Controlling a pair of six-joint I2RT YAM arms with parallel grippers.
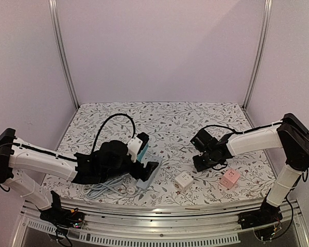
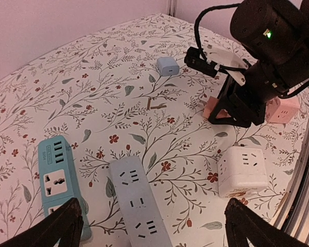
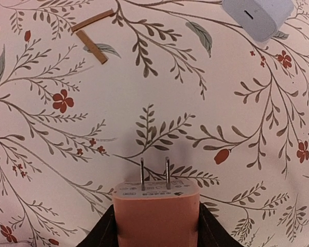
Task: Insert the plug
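Robot test cell: plain lilac wall panels (image 1: 159, 46), silver aluminium frame posts (image 1: 62, 51), floral-printed table cover (image 1: 170, 121), aluminium base rail (image 1: 159, 211).

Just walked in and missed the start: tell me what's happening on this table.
The right gripper has its fingers closed on the sides of a pink plug, prongs pointing out over the floral tablecloth. The left gripper hangs open above a grey power strip and a teal power strip. The plug is not in any socket yet.
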